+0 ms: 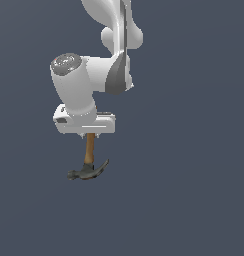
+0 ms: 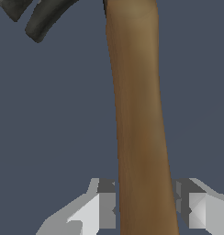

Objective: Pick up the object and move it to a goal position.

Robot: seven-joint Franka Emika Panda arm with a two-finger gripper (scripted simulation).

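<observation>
Fingers, wrist view: two pale grey pads with dark inner faces, one on each side of the handle, pinching it between them.

Hammer, wrist view: brown wooden handle fills the middle of the picture and runs away from the camera; only the dark curved claw of the head shows at the far end.

Hammer, exterior view: shown except for the handle's upper end, hidden by the gripper, hanging head-down under the white gripper, handle upright, dark grey head lowest, claw curving toward the exterior view's right. The fingers themselves are hardly visible here.

Arm, exterior view only: white segments reach down from above.

Backdrop: plain dark blue-grey in both views; whether the head touches any surface cannot be told.
</observation>
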